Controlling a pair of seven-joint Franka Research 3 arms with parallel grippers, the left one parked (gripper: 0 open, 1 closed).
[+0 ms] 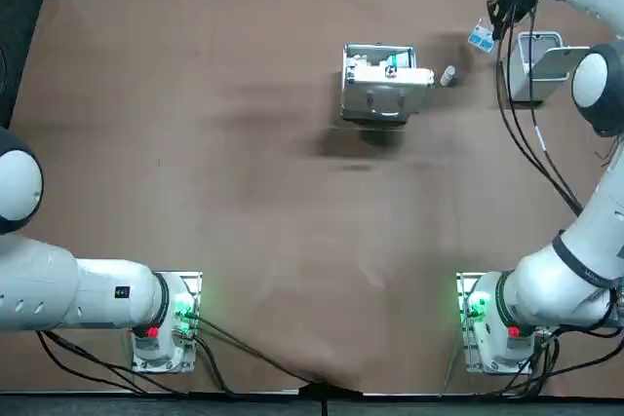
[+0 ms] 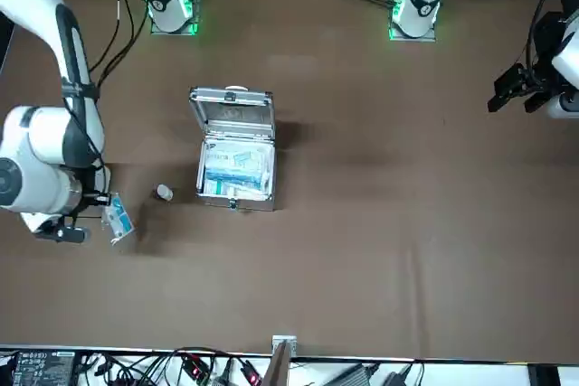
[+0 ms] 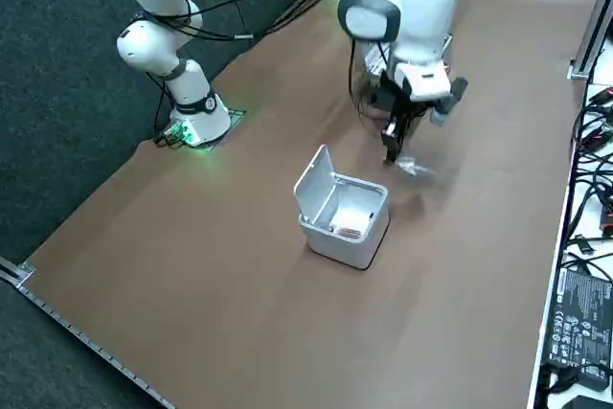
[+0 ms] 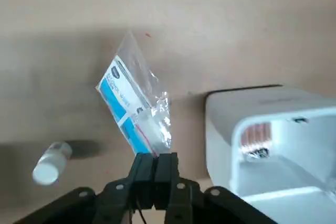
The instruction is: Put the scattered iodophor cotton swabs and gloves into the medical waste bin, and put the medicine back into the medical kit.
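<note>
My right gripper (image 4: 155, 161) is shut on the edge of a clear packet with a blue-and-white label (image 4: 135, 109), which hangs above the table. From overhead the packet (image 1: 480, 38) hangs at the far right between the small white medicine bottle (image 1: 448, 75) and the white waste bin (image 1: 534, 70). The bin (image 3: 343, 208) stands with its lid up and something reddish inside (image 4: 255, 137). The bottle (image 4: 51, 163) lies on its side near the open silver medical kit (image 2: 237, 164), which holds white and blue packs. In the front view the gripper (image 2: 104, 211) holds the packet (image 2: 118, 220) left of the bottle (image 2: 163, 193).
The kit's lid (image 2: 232, 108) stands open towards the arm bases. Cables and a power strip (image 3: 584, 313) lie off the table's far edge. The brown table (image 1: 244, 192) stretches wide to the left of the kit.
</note>
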